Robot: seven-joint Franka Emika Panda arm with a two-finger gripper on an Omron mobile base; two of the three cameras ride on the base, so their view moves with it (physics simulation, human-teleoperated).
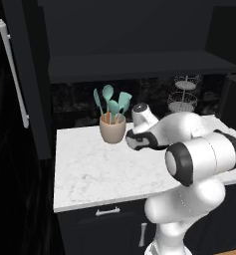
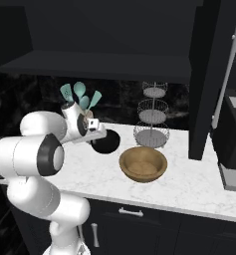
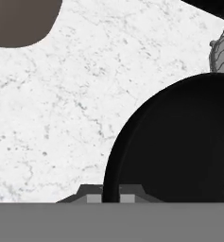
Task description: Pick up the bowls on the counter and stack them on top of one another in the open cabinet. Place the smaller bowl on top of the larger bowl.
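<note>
A beige cup point(image 1: 112, 129) of teal utensils stands at frame centre on the table point(image 1: 94, 169), just left of the white arm. In the right base view a wire tiered basket point(image 2: 152, 118) rises behind the larger bowl point(image 2: 143, 163) (tan, just right of centre). The arm bends low and forward; its end effector point(image 2: 100, 135) is clamped on the rim of the smaller bowl point(image 2: 107, 142), centre-left on the marble.

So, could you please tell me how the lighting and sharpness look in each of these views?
Left base view: evenly lit counter, no glare; the open cabinet is near-black, with little detail. Right base view: the larger bowl is clear, while the smaller bowl stands out dark against the white marble. Hand view: the marble veins are sharp, and the smaller bowl is a featureless black mass with a thin rim highlight.
</note>
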